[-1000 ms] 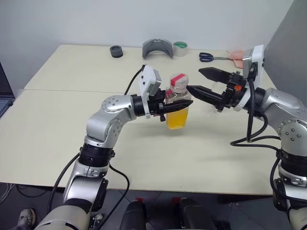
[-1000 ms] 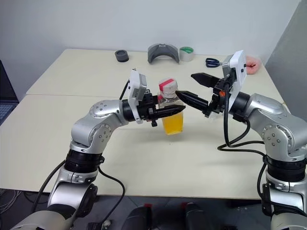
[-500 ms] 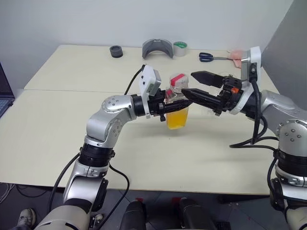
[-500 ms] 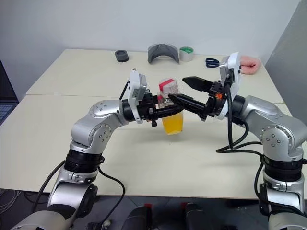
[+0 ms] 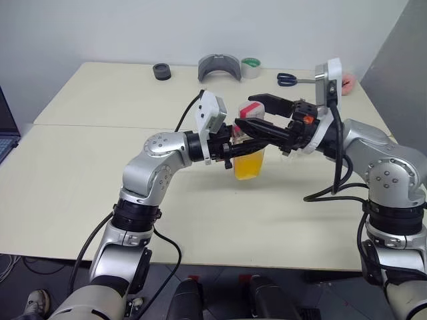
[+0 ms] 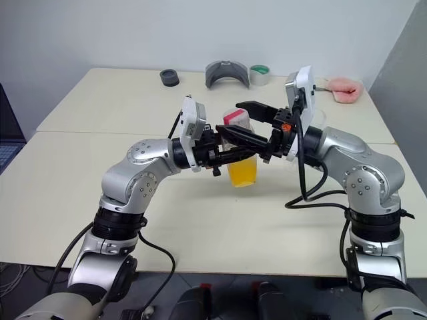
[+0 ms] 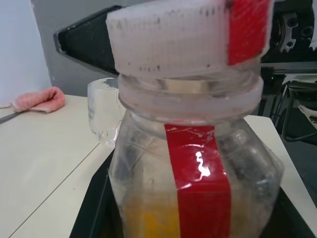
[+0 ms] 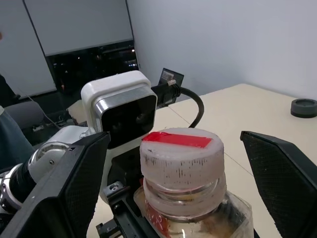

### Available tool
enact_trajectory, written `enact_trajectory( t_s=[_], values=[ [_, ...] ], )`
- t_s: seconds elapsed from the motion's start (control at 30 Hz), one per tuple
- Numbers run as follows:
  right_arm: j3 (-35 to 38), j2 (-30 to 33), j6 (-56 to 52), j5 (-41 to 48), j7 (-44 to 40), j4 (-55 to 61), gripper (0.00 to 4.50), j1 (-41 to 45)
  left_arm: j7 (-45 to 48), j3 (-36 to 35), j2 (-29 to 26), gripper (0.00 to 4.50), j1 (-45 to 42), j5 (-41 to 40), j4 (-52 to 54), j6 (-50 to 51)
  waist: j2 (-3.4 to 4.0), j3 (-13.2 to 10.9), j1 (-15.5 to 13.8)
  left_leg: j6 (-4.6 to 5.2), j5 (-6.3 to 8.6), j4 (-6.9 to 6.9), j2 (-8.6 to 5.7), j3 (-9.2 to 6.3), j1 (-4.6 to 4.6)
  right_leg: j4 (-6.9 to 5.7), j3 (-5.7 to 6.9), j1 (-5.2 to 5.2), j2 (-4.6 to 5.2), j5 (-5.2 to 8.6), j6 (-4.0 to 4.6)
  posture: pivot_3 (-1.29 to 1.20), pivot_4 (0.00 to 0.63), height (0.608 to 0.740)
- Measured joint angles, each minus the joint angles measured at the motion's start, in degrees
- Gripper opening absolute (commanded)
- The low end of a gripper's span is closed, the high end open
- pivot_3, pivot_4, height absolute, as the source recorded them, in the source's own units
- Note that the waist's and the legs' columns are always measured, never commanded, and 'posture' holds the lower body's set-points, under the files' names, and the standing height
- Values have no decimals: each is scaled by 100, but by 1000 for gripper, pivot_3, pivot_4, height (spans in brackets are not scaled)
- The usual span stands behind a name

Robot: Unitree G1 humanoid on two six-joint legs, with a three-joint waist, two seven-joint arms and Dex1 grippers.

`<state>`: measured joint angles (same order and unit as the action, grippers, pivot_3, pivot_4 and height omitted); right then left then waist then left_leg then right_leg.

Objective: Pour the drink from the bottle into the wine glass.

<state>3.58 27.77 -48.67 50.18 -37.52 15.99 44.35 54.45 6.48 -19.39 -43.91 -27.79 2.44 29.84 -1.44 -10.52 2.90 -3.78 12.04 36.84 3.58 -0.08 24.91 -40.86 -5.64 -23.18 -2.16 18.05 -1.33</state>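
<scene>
Orange drink, capped bottle held above the bench

Left gripper [image 5: 241,143] fingers clamped the slick, light plastic bottle [image 5: 249,150] mid-body above the bench [image 5: 80,173]; right gripper [image 8: 173,163] fingers stood wide astride the cap [image 8: 181,157], likeliest hold; fragile wine glass [image 7: 105,116] beyond, right.

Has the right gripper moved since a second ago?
Yes. The right gripper has moved toward the robot's left, from beside the held bottle to straddling its cap, judged against the scissors.

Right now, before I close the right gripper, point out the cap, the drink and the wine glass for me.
cap [image 8: 180,152]: right wrist view, on its ribbed white side.
drink [image 5: 249,165]: left eye view, on the orange liquid low in the bottle.
wine glass [image 7: 102,113]: left wrist view, on the clear bowl.
</scene>
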Motion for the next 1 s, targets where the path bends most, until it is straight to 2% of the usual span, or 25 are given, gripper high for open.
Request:
enact_trajectory(
  t_s=[0.17,0.2,0.43,0.57,0.7,0.87,1.0],
  values=[
    [-23,-44,126,-66,-44,-73,1914,38,-14,0,-7,1743,12,2,1,6,0,0,0,0,0,0,0,0,0,0,0,0,0,0,0,0,150,740],
    [-24,-48,126,-67,-41,-76,1834,55,-21,-7,-6,1743,15,1,1,1,0,0,0,0,0,0,0,0,0,0,0,0,0,0,0,0,150,740],
    [-26,-210,342,-211,35,-98,1834,76,-104,-89,10,1743,5,-11,4,-20,0,0,-1,0,0,0,0,0,0,0,0,0,0,0,0,0,150,740],
    [243,-286,872,-521,366,-89,1834,255,-101,7,15,1743,35,-1,5,-16,0,0,-4,0,0,0,-1,-1,1,1,1,0,1,0,0,0,150,740],
    [410,-230,1448,-1027,558,87,1834,23,-105,5,-5,1743,41,-2,5,-16,0,0,-6,0,0,-2,0,1,1,1,0,0,1,0,0,0,150,740],
    [508,-244,1588,-1278,1032,899,1834,-1025,-106,4,-18,1743,44,-5,17,-14,0,0,-16,-1,0,-3,0,-1,1,1,-1,0,1,0,0,0,150,740],
    [496,-212,1684,-1942,1547,1430,1834,-2655,-106,2,-35,1743,45,-4,20,-14,-1,0,-38,-1,0,-1,-3,3,2,1,-5,0,2,1,-2,0,150,740]
  ],
)
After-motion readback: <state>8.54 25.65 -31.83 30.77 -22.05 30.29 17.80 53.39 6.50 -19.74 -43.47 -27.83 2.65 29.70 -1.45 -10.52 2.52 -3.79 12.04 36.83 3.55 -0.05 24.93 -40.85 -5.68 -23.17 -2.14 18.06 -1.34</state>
